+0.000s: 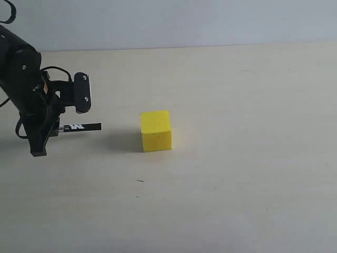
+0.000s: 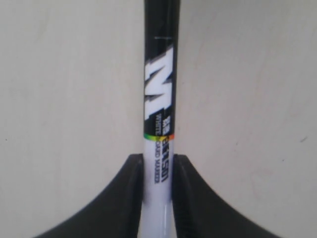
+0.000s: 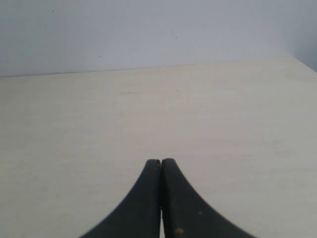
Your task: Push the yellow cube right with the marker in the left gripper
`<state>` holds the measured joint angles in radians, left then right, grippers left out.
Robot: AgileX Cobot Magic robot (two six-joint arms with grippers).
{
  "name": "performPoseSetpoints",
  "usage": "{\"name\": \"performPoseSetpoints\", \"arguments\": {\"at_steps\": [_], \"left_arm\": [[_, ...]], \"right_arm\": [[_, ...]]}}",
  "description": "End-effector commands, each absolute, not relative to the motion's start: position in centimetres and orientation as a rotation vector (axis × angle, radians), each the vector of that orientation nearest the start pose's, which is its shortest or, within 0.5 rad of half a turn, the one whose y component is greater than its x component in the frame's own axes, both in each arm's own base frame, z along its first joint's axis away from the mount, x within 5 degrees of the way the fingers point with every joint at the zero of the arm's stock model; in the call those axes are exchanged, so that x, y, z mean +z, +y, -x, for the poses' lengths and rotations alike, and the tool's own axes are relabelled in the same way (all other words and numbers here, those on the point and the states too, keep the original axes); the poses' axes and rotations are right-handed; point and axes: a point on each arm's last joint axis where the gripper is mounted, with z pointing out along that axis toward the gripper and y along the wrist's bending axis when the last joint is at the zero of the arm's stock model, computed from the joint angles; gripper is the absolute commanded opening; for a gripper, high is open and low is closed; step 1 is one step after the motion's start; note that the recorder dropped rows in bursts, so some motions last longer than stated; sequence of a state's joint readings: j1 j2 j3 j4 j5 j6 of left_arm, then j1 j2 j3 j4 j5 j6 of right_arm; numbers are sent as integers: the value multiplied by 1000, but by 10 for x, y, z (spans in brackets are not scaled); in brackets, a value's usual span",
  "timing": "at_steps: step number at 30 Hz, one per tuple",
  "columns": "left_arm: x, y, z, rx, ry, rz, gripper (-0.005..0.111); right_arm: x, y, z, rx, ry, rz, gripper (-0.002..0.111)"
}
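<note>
The yellow cube (image 1: 156, 130) rests on the pale table, left of the middle in the exterior view. My left gripper (image 1: 46, 134) is shut on the marker (image 1: 81, 127), which sticks out level toward the cube with its black end a short gap from the cube's left face. In the left wrist view the marker (image 2: 159, 114) runs straight out between the two black fingers (image 2: 126, 198), white barrel clamped, black printed end ahead. The cube is out of that view. My right gripper (image 3: 161, 161) is shut on nothing over bare table and does not show in the exterior view.
The light table (image 1: 237, 174) stretches to the right of the cube. A pale wall (image 1: 184, 21) rises behind the table's far edge. A tiny dark speck (image 1: 140, 181) lies in front of the cube.
</note>
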<state>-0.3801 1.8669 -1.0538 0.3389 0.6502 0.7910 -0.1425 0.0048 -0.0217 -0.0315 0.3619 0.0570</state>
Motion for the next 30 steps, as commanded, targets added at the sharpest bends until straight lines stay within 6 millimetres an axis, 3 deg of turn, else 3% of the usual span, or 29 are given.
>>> {"name": "performPoseSetpoints", "arguments": {"at_steps": [1,13,21,25,30], "left_arm": [[148,-110,-323,391,2279,-1913,0],[148,-109,-321,383,2322,-1887,0],[135,-111,-322,368,2351,-1893,0],[127,-128,-325,346,2268,-1877,0],[119,-179,-321,315,2131,-1955,0]], "right_arm": [[187,-9,-52,-97,1817,-164,0],[187,-9,-52,-97,1817,-164,0],[187,-9,-52,-97,1817,-164,0],[187,-9,-52,-97,1817,-164,0],[187,-9,-52,-97,1817,-164,0]]}}
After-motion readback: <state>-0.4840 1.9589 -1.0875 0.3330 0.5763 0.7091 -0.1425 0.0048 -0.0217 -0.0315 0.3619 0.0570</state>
